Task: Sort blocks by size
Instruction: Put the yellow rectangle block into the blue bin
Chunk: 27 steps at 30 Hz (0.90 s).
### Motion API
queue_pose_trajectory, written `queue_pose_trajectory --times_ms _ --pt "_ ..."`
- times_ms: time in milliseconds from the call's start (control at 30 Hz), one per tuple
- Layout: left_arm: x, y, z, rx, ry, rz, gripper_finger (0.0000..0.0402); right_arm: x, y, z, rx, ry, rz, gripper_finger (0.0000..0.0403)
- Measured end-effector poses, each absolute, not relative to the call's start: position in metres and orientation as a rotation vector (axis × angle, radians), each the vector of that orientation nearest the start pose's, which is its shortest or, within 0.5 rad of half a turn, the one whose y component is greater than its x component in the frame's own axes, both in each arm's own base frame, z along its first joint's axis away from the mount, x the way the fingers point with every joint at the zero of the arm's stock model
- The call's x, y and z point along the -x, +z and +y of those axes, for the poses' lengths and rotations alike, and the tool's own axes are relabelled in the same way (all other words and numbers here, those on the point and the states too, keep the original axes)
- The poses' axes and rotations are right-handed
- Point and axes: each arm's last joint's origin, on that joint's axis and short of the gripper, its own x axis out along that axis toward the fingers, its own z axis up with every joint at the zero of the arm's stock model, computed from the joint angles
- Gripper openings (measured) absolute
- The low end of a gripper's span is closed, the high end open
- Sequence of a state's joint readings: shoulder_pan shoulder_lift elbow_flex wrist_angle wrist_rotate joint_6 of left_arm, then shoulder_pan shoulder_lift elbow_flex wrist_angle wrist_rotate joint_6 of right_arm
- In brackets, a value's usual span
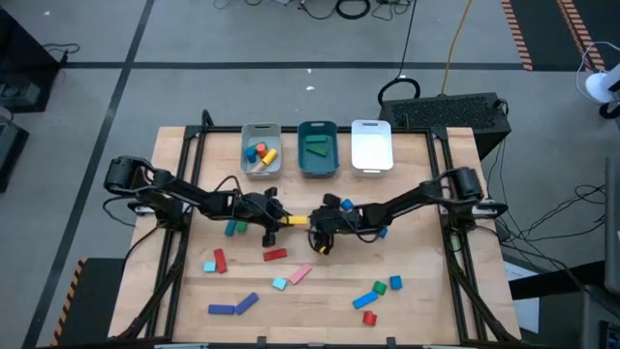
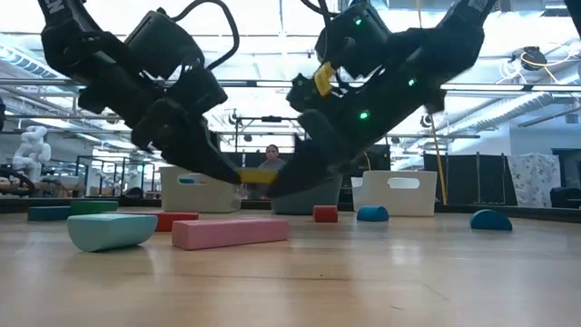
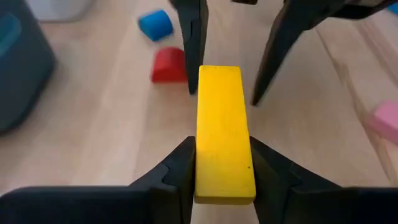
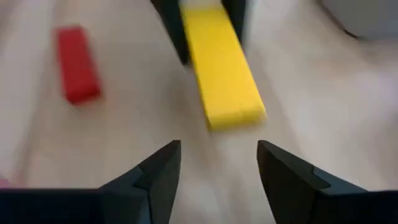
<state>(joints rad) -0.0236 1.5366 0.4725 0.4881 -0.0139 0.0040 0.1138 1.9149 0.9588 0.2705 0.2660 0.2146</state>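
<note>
Passing a yellow bar pincer to pincer looks like the step in hand, mid-table, just in front of the teal tray. Left pincer is clamped on one end of the bar; right pincer has its fingers apart w/ the bar's free end just ahead of them, not between them.

To do it well: left should keep a firm squeeze and hold the bar level; right should back straight off along the bar's length so a fingertip doesn't clip the end and twist it. Then carry it to whichever tray takes long pieces. The grey tray holds small bits, the teal one has green pieces, the white tray looks bare.

Hard to tell: in the high view both arms crowd over the bar, so only a sliver of yellow shows. Low view has it mostly masked by dark pincer bodies; can't judge how high it sits above the table. Teal tray contents too small to sort by shape. Other blocks lie scattered nearer the front edge, e.g. a red bar.
</note>
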Motion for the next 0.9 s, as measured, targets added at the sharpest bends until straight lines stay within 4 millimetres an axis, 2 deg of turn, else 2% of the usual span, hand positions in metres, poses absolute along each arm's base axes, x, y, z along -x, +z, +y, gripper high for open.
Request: queue_pose_trajectory --times_ms 167,300,600,900 --pt "-0.262 0.143 0.003 -0.003 0.024 0.539 0.0116 -0.352 0.150 0.031 -0.113 -0.358 0.737 0.0203" --pt "-0.266 0.159 0.012 0.002 0.057 0.524 0.0116 -0.340 0.157 0.034 -0.136 -0.379 0.800 0.0201" --pt "-0.287 0.198 0.039 -0.071 0.101 0.524 0.0116 -0.333 0.147 0.041 -0.153 -0.395 0.870 0.0200" --pt "-0.296 0.236 0.081 -0.100 0.143 0.495 0.0116 -0.334 0.145 0.043 -0.147 -0.388 0.868 0.0200"
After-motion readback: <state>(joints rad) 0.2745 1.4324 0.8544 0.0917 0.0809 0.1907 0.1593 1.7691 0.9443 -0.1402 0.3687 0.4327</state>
